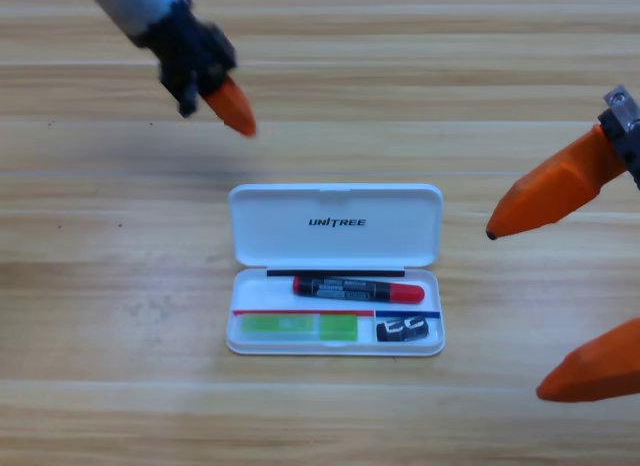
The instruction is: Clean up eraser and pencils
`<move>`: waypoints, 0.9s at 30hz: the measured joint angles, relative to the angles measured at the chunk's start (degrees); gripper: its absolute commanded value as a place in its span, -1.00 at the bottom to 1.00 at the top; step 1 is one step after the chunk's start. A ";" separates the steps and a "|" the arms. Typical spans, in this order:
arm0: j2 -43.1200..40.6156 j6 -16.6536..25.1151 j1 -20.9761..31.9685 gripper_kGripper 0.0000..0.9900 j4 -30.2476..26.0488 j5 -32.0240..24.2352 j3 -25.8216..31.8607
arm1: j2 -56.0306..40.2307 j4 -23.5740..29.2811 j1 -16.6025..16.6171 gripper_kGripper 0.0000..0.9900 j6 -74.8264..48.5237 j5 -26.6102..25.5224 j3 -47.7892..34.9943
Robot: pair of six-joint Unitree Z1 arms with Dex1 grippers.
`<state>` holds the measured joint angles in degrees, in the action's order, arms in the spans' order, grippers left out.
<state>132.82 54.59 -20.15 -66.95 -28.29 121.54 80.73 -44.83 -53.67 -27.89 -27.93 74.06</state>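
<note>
The white case (335, 226) lies open in the middle of the table, lid flipped back. Inside its tray, the black marker (358, 288) with a red cap lies across the upper row. Below it at the left rests the flat light-green piece (298, 328), and the small dark eraser (402, 330) sits in the lower right compartment. My left gripper (232, 106) hovers up and to the left of the case, holding nothing, its jaws seen as one orange tip. At the right edge my right gripper (530, 311) stands open and empty, well clear of the case.
Bare wooden table (120, 316) surrounds the case on all sides. The left arm comes in from the top left corner; the right gripper's two large orange jaws fill the right edge.
</note>
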 measured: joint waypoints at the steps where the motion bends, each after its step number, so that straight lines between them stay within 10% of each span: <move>1: 1.94 0.29 0.09 -1.00 -1.34 -1.52 1.53 | 0.00 0.00 0.00 0.99 0.11 -0.09 -0.03; 27: 6.01 1.52 -2.99 -1.00 -6.09 -8.38 -1.80 | -0.01 0.30 0.00 1.00 1.29 -2.09 -0.31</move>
<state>138.84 56.11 -23.13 -73.03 -36.67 119.74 80.72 -44.53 -53.67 -26.60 -30.02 73.75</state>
